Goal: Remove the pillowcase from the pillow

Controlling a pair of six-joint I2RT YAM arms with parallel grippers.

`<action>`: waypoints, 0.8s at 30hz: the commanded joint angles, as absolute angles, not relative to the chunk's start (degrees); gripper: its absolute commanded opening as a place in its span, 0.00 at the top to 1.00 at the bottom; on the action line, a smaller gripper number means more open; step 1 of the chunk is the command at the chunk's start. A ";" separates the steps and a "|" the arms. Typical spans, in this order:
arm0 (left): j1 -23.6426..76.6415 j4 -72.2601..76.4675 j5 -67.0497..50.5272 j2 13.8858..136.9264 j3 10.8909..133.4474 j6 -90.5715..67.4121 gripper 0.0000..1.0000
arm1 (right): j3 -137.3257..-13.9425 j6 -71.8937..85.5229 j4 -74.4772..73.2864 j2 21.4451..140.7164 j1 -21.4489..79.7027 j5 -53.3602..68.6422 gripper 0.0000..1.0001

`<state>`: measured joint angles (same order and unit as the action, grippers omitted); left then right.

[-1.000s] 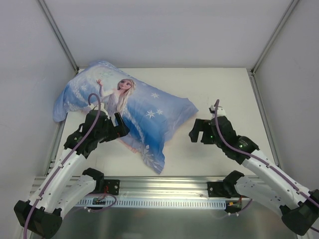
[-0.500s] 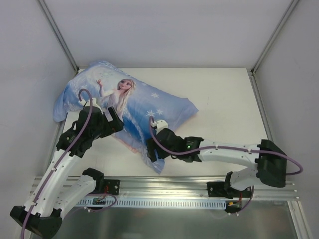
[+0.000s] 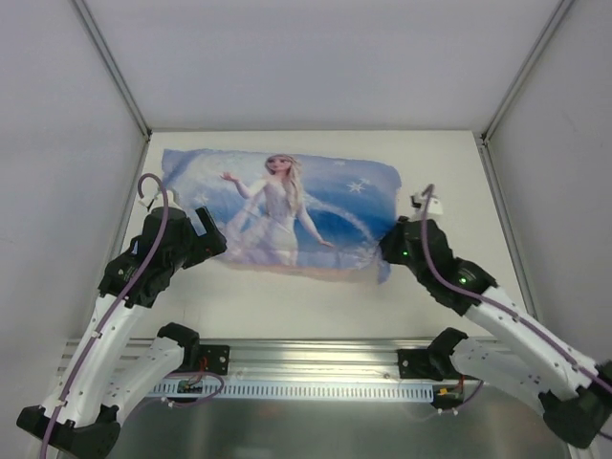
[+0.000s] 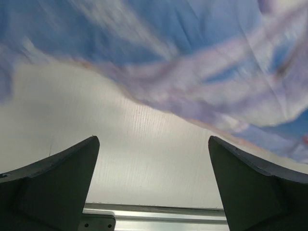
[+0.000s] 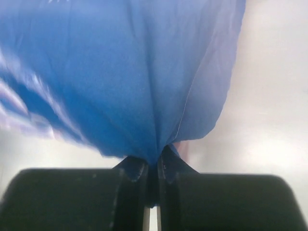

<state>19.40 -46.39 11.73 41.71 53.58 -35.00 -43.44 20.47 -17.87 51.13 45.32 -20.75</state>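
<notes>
Your right gripper (image 5: 153, 164), clamped on a pillowcase (image 3: 287, 206) corner, is now stretching it flat rightward. Your left gripper (image 4: 153, 140) is hanging wide open, empty. Removal is already done.

High rear overview; two wrist close-ups, all sharing the pillowcase (image 3: 287, 206)

White arm links (image 3: 113, 330), black joints (image 3: 153, 258), purple cables (image 3: 164, 206), green lights (image 3: 460, 278); dark wedge fingers (image 4: 53, 187)
</notes>
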 commanded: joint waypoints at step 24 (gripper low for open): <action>17.84 -52.56 22.91 44.81 39.57 -55.10 0.01 | -43.51 17.05 -36.04 39.99 18.11 -17.85 0.99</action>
